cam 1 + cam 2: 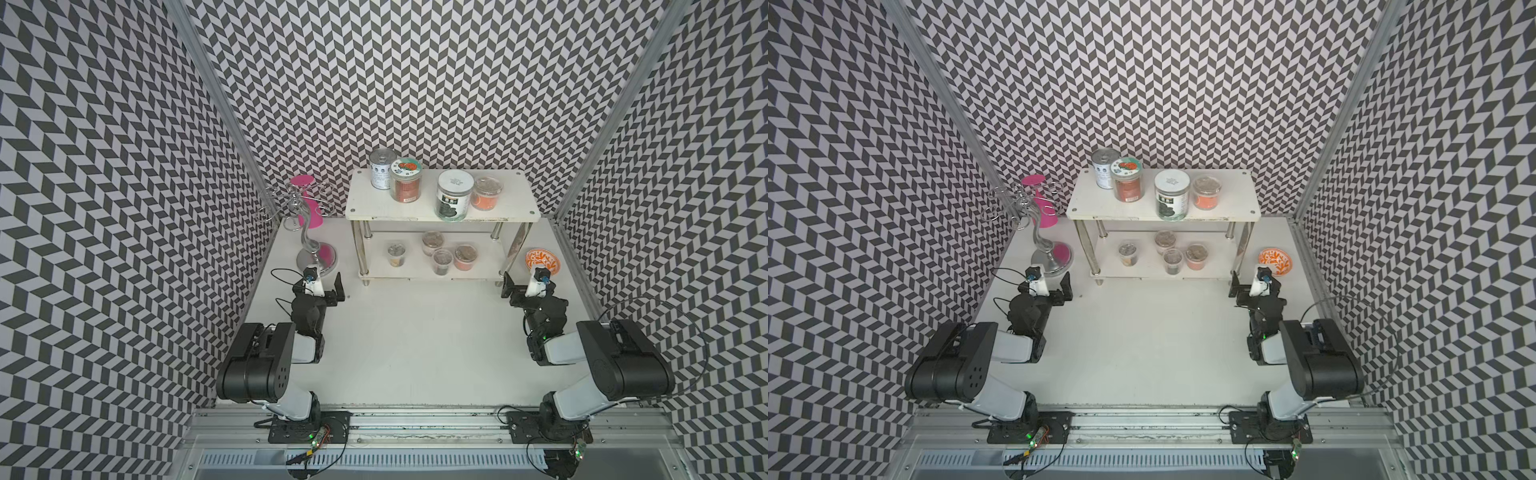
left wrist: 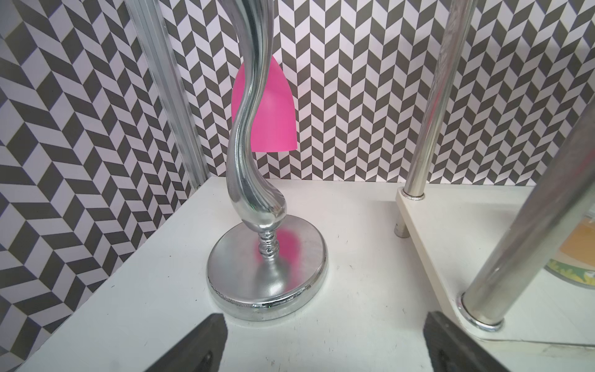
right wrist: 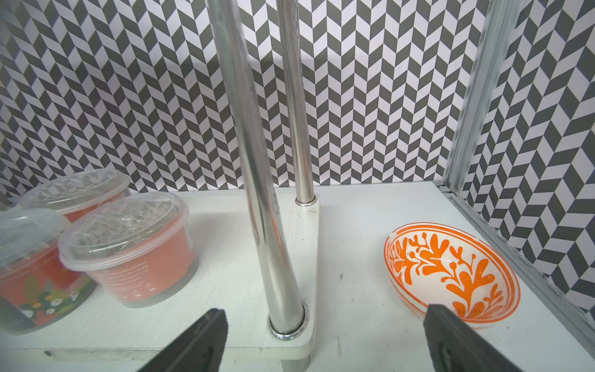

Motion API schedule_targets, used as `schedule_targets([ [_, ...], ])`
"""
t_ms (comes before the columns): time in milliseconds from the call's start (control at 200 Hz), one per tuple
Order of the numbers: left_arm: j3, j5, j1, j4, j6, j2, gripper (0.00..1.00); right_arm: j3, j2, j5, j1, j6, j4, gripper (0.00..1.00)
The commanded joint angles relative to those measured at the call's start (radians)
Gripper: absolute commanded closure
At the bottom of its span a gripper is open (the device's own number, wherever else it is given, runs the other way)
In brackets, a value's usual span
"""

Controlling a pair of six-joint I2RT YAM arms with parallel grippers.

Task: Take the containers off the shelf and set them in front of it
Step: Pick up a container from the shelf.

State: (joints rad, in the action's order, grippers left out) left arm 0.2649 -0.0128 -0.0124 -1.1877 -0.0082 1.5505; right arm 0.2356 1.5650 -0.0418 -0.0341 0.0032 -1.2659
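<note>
The shelf (image 1: 365, 195) is white, the cup (image 1: 302, 181) pink, the bowl (image 1: 542, 259) orange-and-white, the walls (image 1: 415, 83) grey-and-white chevron.

The left arm (image 1: 266, 365) stood mounted at about 7 o'clock of the workspace. Its elbow was folded back and its forearm reached toward 12 o'clock. The left gripper (image 1: 321, 286) sat low at roughly 9 o'clock, jaws spread wide and gripping nothing. In the left wrist view its black fingers (image 2: 199, 344) stood far apart. The right arm (image 1: 615, 361) mirrored this from 5 o'clock, folded the same way. The right gripper (image 1: 528, 287) sat low at roughly 3 o'clock, aimed at 12 o'clock, jaws equally wide and empty.
</note>
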Motion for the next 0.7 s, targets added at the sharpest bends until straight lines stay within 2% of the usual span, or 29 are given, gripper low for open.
schedule_targets([
  [0, 0.011, 0.003, 0.003, -0.009, 0.01, -0.003, 0.0, 0.002, -0.006, -0.007, 0.005, -0.001, -0.066, 0.0],
  [350, 0.014, 0.033, 0.006, -0.001, 0.019, -0.014, 0.0, 0.0, -0.016, -0.006, 0.005, 0.001, -0.055, 0.0],
  [471, 0.08, 0.045, -0.008, 0.187, 0.039, -0.099, 0.0, -0.002, -0.063, 0.016, 0.005, -0.01, -0.039, 0.0],
  [561, 0.123, 0.047, -0.009, 0.32, 0.027, -0.183, 0.0, -0.002, -0.146, 0.03, 0.005, -0.013, 0.043, 0.0],
  [626, 0.152, 0.055, -0.009, 0.422, 0.001, -0.249, 0.0, 0.008, -0.243, 0.052, 0.005, 0.001, 0.155, 0.0],
  [696, 0.193, 0.068, -0.011, 0.556, -0.033, -0.314, 0.0, 0.044, -0.356, 0.113, 0.003, 0.002, 0.355, 0.0],
])
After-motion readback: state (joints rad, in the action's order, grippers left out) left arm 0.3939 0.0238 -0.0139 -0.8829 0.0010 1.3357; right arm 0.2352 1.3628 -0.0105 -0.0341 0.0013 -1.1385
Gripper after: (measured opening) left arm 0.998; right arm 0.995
